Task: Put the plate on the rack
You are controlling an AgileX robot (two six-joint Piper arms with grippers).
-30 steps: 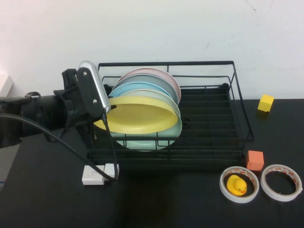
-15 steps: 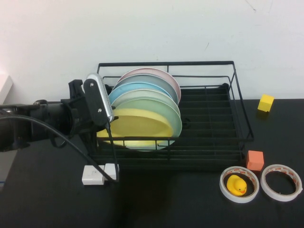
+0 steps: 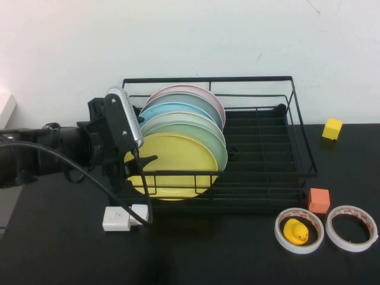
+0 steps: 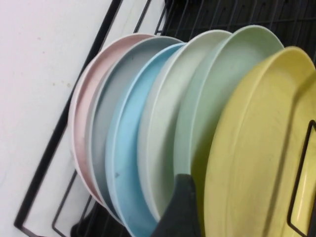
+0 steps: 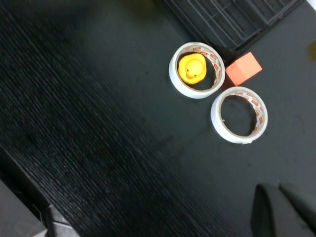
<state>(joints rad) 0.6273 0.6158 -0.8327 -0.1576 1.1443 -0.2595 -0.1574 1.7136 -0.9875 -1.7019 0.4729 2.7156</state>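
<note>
Toward the table's left edge, the left arm reaches level across to the rack, its left end effector wide open at the rim of the plate. That smooth yellow disc stands nearly upright at the front of a row of pastel plates inside the black wire frame. Above the table's right side, the right end effector hangs with fingers together.
</note>
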